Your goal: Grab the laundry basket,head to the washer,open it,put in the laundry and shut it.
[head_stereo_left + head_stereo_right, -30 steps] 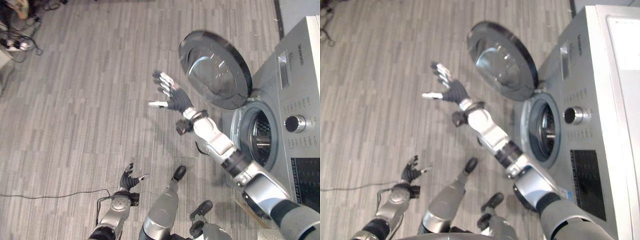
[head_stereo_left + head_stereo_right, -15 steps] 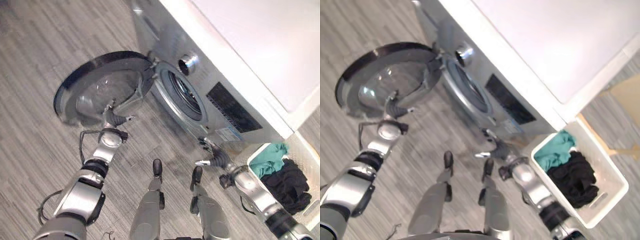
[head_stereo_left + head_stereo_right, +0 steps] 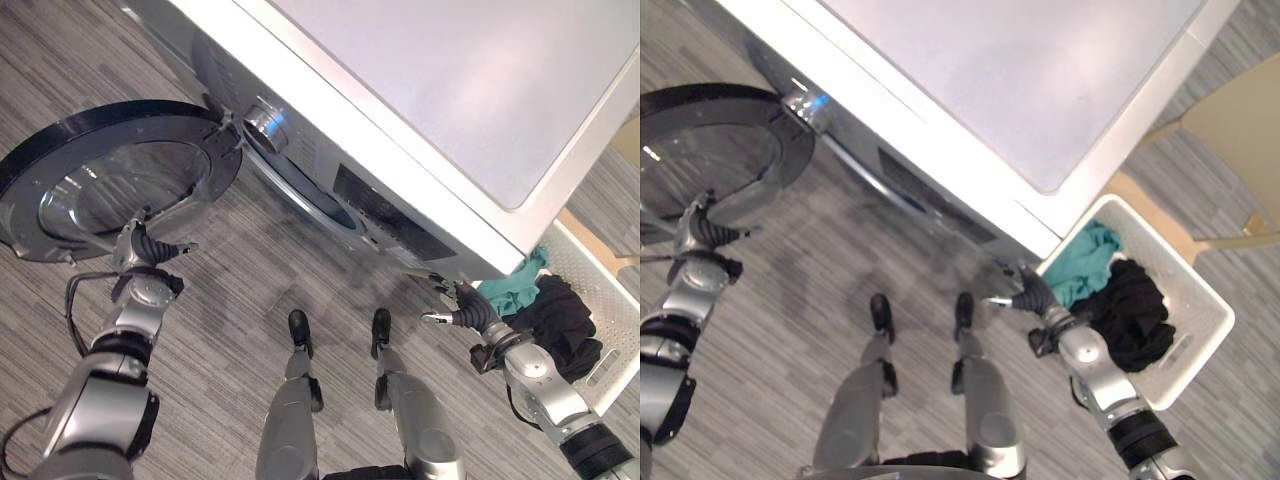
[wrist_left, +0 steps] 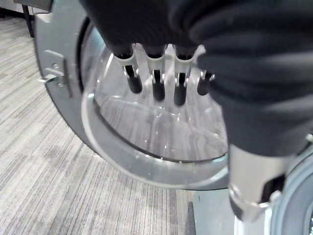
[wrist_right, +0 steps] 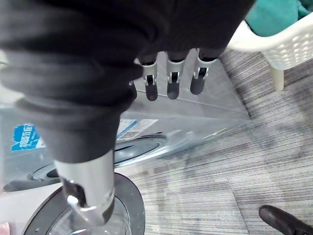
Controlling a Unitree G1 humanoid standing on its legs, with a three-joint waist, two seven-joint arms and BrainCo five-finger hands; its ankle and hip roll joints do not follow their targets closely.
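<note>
1. The silver front-loading washer (image 3: 420, 110) stands with its round glass door (image 3: 110, 180) swung open.
2. The white plastic laundry basket (image 3: 1185, 330), holding teal and black clothes (image 3: 1110, 290), sits right of the washer.
3. The left hand (image 3: 140, 250) hovers by the door, fingers relaxed, empty.
4. The right hand (image 3: 462, 305) hangs between washer and basket, fingers loose, empty.

Silver washer (image 3: 420, 110), round door (image 3: 110, 180) wide open; white laundry basket (image 3: 1200, 330) of teal and black clothes beside it.

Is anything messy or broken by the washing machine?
Nothing looks broken or spilled. The washer door hangs wide open, and the clothes, teal and black, sit heaped inside the white laundry basket beside the washer. Both the left robot hand and right robot hand are open and hold nothing.
</note>
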